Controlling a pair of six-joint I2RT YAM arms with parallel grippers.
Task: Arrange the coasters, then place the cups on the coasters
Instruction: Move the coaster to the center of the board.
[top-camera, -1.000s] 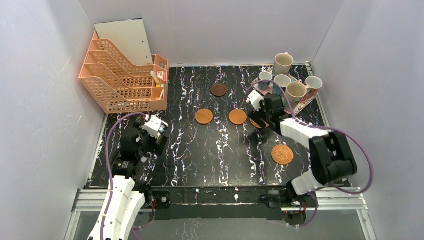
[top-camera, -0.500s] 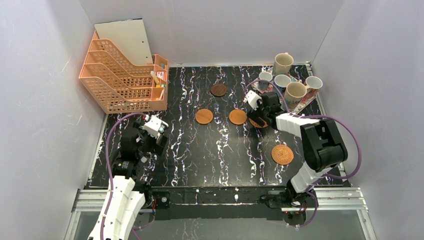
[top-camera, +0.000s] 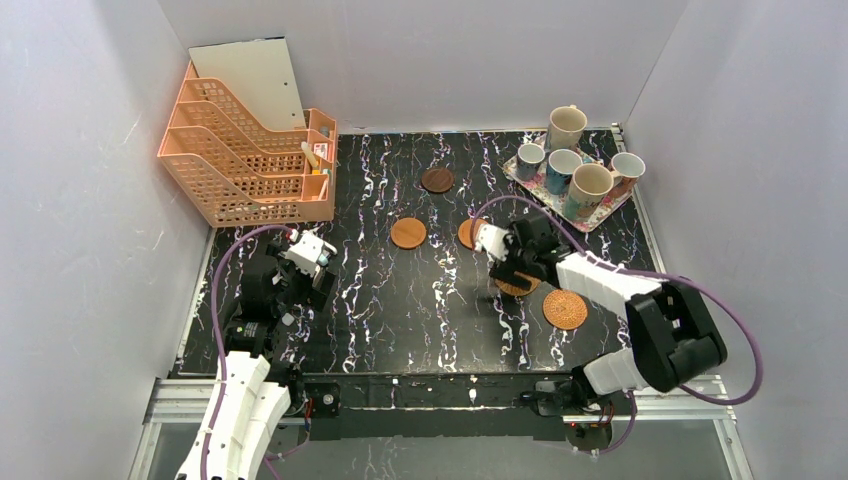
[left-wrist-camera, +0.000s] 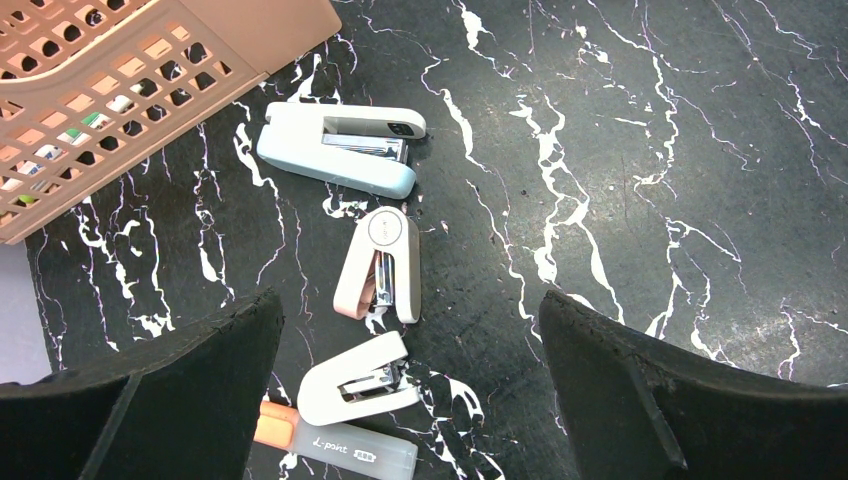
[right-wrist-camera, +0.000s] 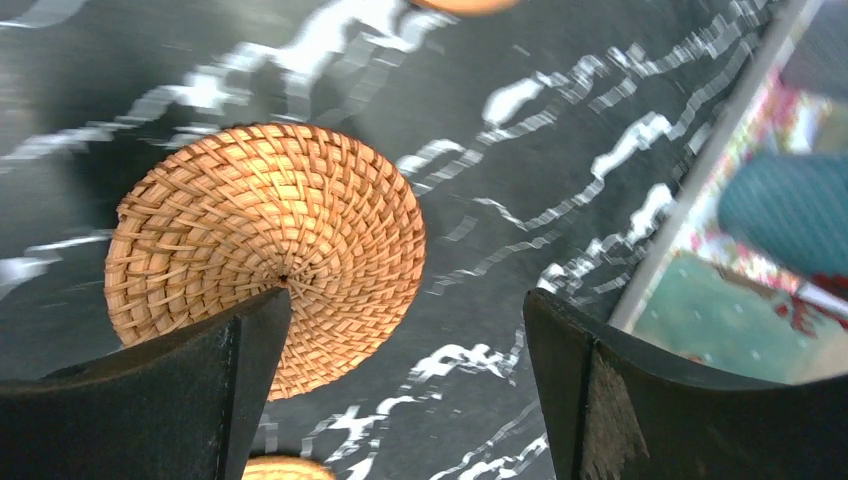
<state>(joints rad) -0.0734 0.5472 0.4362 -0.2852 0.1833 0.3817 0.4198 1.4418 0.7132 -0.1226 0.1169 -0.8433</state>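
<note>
Right fingers (right-wrist-camera: 150, 420) are spread wide, one fingertip pressing on and sliding a round orange-tan woven wicker coaster (right-wrist-camera: 265, 255) on the black, white-veined marble surface (top-camera: 400, 300). Left fingers (left-wrist-camera: 150, 400) are spread, empty. 5 handled ceramic cups (top-camera: 591, 183) stand on the rectangular floral tray (top-camera: 611, 208).

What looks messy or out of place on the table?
Nothing is spilled or broken. The coasters lie scattered, not in a row: a wicker coaster near the other wicker coaster, the dark coaster far back. The cups stand bunched at the tray, none on a coaster.
</note>
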